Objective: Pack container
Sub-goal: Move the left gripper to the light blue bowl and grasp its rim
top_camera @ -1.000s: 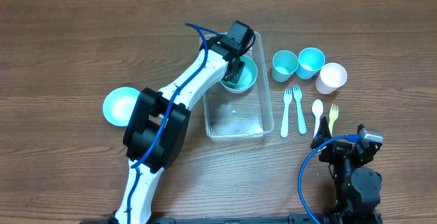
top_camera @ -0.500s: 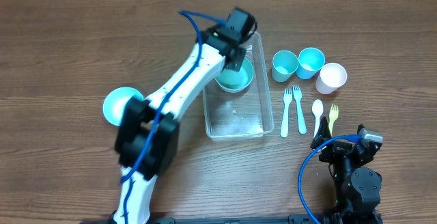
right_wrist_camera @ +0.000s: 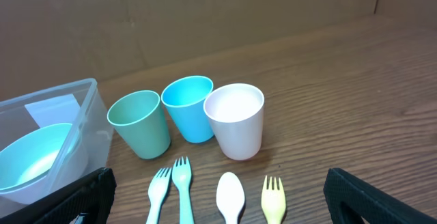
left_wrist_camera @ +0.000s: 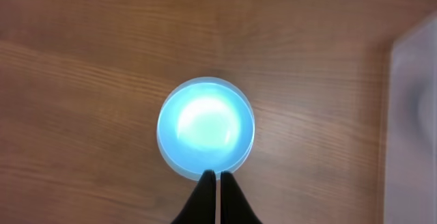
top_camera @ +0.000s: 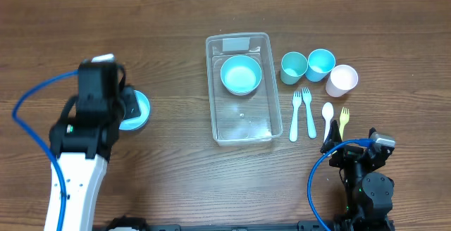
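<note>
The clear container (top_camera: 243,129) stands at the table's middle, its whitish label (top_camera: 237,44) at the far end. A teal bowl (top_camera: 241,74) sits inside, at the far end. My left gripper (top_camera: 131,108) is over a light blue bowl (top_camera: 139,111) left of the container. In the left wrist view its fingers (left_wrist_camera: 218,177) are shut and empty, tips over the near rim of that bowl (left_wrist_camera: 206,128). My right gripper (right_wrist_camera: 218,183) is open and empty, low at the front right, facing the cups and cutlery. The container (right_wrist_camera: 82,94) shows at its left.
A teal cup (top_camera: 293,66), a blue cup (top_camera: 321,63) and a white cup (top_camera: 342,80) stand right of the container. Two forks (top_camera: 303,111), a white spoon (top_camera: 328,115) and a yellow fork (top_camera: 344,120) lie in front of them.
My left arm has left the teal bowl in the container and swung away to the left. It is now over the light blue bowl. The right arm has not moved.
</note>
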Available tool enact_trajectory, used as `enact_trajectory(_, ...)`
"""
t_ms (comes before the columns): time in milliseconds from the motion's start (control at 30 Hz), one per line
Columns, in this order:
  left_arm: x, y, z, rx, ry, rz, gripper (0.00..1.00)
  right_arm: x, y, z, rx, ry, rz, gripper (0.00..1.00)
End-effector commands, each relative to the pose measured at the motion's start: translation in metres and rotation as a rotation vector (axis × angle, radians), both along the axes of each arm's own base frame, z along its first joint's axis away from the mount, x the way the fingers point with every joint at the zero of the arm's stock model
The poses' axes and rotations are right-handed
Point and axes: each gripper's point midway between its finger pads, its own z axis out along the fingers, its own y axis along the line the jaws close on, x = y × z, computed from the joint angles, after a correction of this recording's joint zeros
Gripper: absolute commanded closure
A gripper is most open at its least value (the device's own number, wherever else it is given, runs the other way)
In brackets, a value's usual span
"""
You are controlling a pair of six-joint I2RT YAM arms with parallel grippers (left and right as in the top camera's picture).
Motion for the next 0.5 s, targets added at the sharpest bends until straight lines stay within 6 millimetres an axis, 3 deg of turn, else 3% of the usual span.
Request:
enact_trajectory(0, -0.034, 0.034, -0.076, -0.083, 0.079, 0.158, 0.92, 0.0, 0.0, 0.002, 0.001, -0.012, 0.0, 0.0)
enact_trajectory(100, -0.046, 0.052, -0.129, -0.192, 0.125, 0.316, 0.81, 0.0, 0.0, 0.002, 0.0, -0.012, 0.0, 0.0)
enact_trajectory(133, -0.047, 0.056, -0.137, -0.208, 0.138, 0.355, 0.71, 0.0, 0.0, 0.002, 0.001, -0.012, 0.0, 0.0)
enact_trajectory(167, -0.044, 0.059, -0.147, -0.223, 0.155, 0.389, 0.23, 0.0, 0.0, 0.002, 0.0, -0.011, 0.0, 0.0)
enact_trajectory(200, -0.04, 0.061, -0.153, -0.222, 0.164, 0.391, 0.1, 0.0, 0.0, 0.002, 0.0, -0.012, 0.0, 0.0)
enact_trajectory(367, -0.022, 0.067, -0.177, -0.215, 0.173, 0.395, 0.06, 0.0, 0.0, 0.002, 0.001, -0.012, 0.0, 0.0)
enact_trajectory(467, -0.016, 0.068, -0.19, -0.22, 0.184, 0.395, 0.21, 0.0, 0.0, 0.002, 0.001, -0.012, 0.0, 0.0)
